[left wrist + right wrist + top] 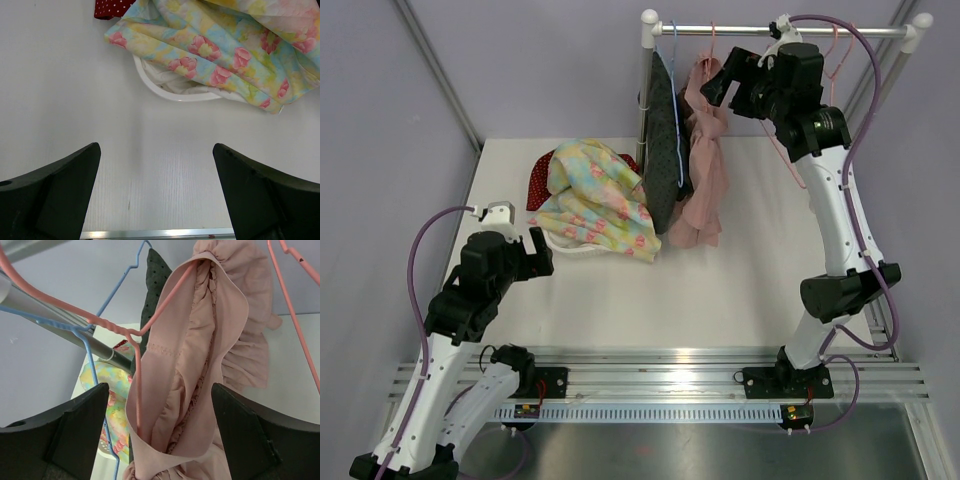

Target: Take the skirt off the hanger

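A dusty pink ruffled skirt (705,170) hangs on a pink hanger (160,315) from the metal rail (770,30) at the back. In the right wrist view the skirt's waistband (200,390) gapes open around the hanger's arm. My right gripper (720,85) is open, right at the skirt's top, with the waistband between its fingers (75,435) but not clamped. My left gripper (542,255) is open and empty, well above the table (160,150) near the floral cloth.
A dark dotted garment (665,140) hangs on a blue hanger (90,355) left of the skirt. A floral cloth (595,200), a red dotted cloth (540,185) and a white rim (175,95) lie piled on the table's back left. An empty pink hanger (835,55) hangs at right.
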